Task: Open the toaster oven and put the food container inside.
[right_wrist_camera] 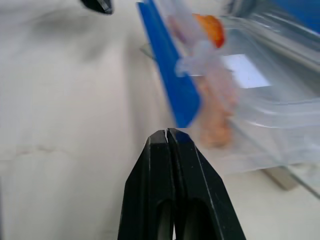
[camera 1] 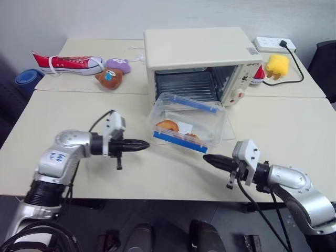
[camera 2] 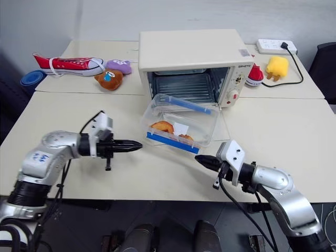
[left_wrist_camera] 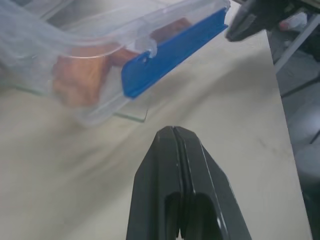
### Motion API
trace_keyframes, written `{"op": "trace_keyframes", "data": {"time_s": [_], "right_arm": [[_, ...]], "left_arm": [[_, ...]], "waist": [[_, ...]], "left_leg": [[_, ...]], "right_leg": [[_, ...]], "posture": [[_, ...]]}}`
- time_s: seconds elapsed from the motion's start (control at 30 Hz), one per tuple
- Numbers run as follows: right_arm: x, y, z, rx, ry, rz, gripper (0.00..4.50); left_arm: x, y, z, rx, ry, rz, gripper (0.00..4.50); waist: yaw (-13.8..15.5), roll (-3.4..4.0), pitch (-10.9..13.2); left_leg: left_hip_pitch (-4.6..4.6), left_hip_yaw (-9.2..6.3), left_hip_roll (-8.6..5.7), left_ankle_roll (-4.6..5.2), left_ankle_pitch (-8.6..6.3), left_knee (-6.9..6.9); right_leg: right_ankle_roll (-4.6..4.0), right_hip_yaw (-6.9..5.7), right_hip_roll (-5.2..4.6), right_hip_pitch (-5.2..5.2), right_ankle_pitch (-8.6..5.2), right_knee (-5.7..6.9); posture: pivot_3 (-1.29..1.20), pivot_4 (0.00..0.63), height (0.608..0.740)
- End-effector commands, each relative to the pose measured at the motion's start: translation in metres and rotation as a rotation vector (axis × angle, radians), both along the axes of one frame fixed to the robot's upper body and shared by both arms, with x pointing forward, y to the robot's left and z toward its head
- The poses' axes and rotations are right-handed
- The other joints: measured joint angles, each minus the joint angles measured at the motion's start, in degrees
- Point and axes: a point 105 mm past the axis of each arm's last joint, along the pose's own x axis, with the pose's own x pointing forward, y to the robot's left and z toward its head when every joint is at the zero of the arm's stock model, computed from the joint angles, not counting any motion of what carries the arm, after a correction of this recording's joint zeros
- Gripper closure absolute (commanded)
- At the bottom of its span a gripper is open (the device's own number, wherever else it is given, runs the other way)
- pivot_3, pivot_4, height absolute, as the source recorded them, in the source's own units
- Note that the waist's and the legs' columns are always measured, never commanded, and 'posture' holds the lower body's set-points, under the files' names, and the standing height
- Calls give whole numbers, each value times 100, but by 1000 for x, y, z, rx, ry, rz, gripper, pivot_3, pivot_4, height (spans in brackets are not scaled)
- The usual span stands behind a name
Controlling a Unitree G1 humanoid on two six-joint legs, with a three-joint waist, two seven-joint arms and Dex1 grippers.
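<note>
From the head, the toaster oven (camera 1: 202, 63) stands open, and the food container (camera 1: 186, 123) rests tilted on its lowered door, far edge at the cavity mouth. The left gripper (camera 1: 143, 145) and right gripper (camera 1: 209, 158) flank it, apart from it, both pinched empty. A red shoe (camera 1: 68, 64) lies behind. The left wrist view shows fried pieces behind the blue clip (left_wrist_camera: 172, 50); the right wrist view shows a white label (right_wrist_camera: 245, 70).

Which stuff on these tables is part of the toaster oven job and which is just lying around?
Part of the job:
- toaster oven, door open
- food container, lying on the lowered door
- left gripper, shut
- right gripper, shut

Just lying about:
- red sneaker
- brown plush toy
- purple plush toy
- yellow plush toy
- power strip
</note>
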Motion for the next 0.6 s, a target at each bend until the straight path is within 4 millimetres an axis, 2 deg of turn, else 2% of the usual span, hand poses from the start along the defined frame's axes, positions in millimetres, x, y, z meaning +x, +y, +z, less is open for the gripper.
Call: {"op": "trace_keyframes", "data": {"time_s": [0.03,0.17,0.3,0.47,0.6], "right_arm": [[14,-8,10,-8,-61,-44,4449],[36,-15,18,-31,-113,-85,4449],[57,-12,23,-31,-149,-97,4449],[87,-6,36,-3,-212,-129,4449],[122,-8,43,-7,-253,-210,4449]], "left_arm": [[6,-15,-5,31,-28,25,4500],[30,-30,11,-115,-96,164,4500],[49,-34,12,-129,-143,264,4500],[65,-42,28,-230,-167,326,4500],[84,-50,39,-270,-213,404,4500]], "waist": [[-14,0,0],[-18,0,0],[-35,0,0],[-52,0,0],[-83,0,0]], "left_leg": [[0,1,0,0,0,-1],[-1,1,0,2,1,2],[1,0,0,2,2,3],[-1,3,-2,2,3,2],[-3,1,-1,0,5,8]], "right_leg": [[0,0,0,0,0,0],[1,0,0,0,1,2],[1,-1,0,-1,1,6],[2,-1,-1,-3,1,5],[2,-3,-1,-4,1,10]], "posture": [[0,150,740],[0,150,740],[0,150,740],[0,150,740],[0,150,740]]}}
